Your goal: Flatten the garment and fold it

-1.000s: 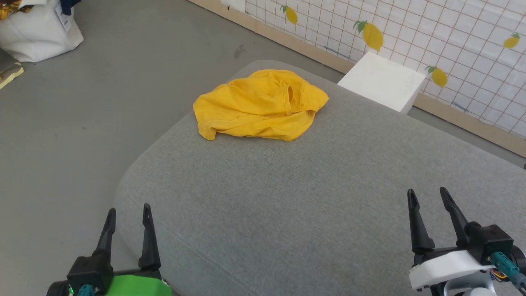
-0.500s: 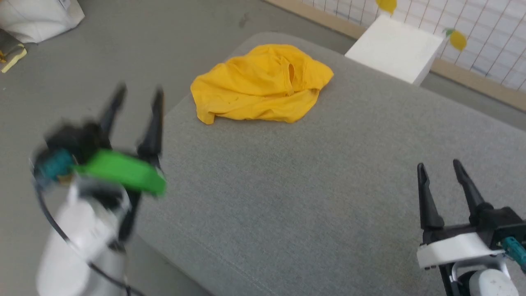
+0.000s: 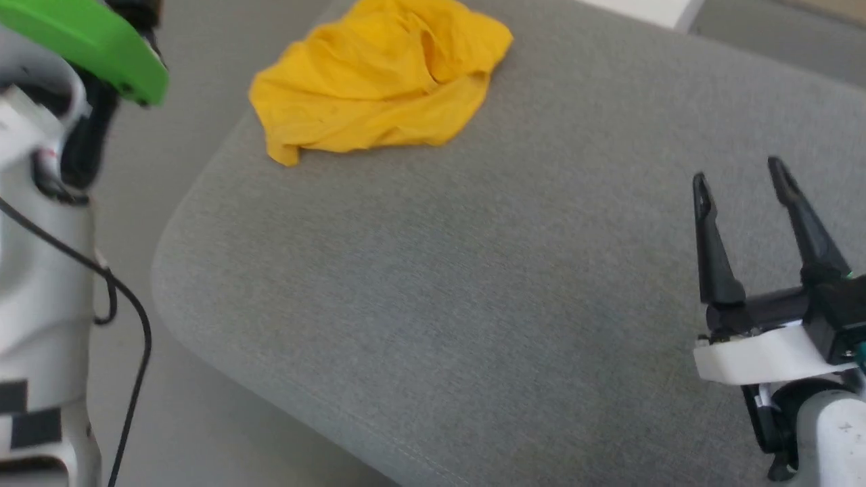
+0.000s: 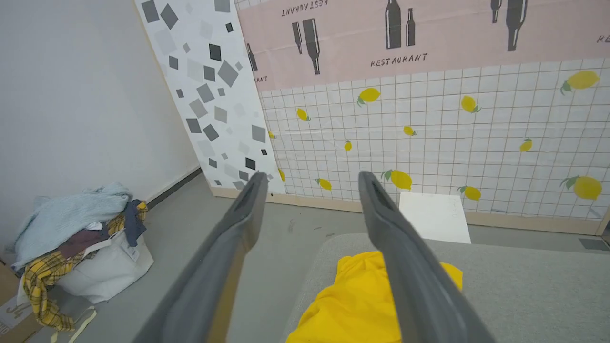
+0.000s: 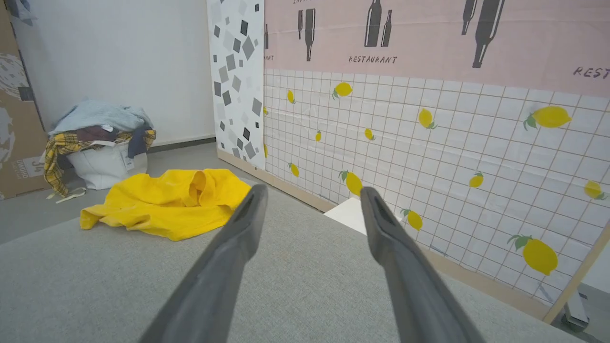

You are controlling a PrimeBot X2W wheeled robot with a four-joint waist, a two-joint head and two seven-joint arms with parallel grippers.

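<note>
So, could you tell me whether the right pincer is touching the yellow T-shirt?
Apart. The head view shows the right pincer well away from the yellow T-shirt, with a wide stretch of grey cushion between them.

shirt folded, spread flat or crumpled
Crumpled: the shirt lies in a wrinkled heap on the cushion, neither flat nor folded.

Robot's left arm (image 3: 40, 284) stands raised at the near left, its green wrist cover (image 3: 95, 44) high, the left hand (image 4: 310, 183) spread wide with nothing between its two dark fingers; at the near right, the right hand (image 3: 739, 174) points forward, fingers likewise parted and empty
</note>
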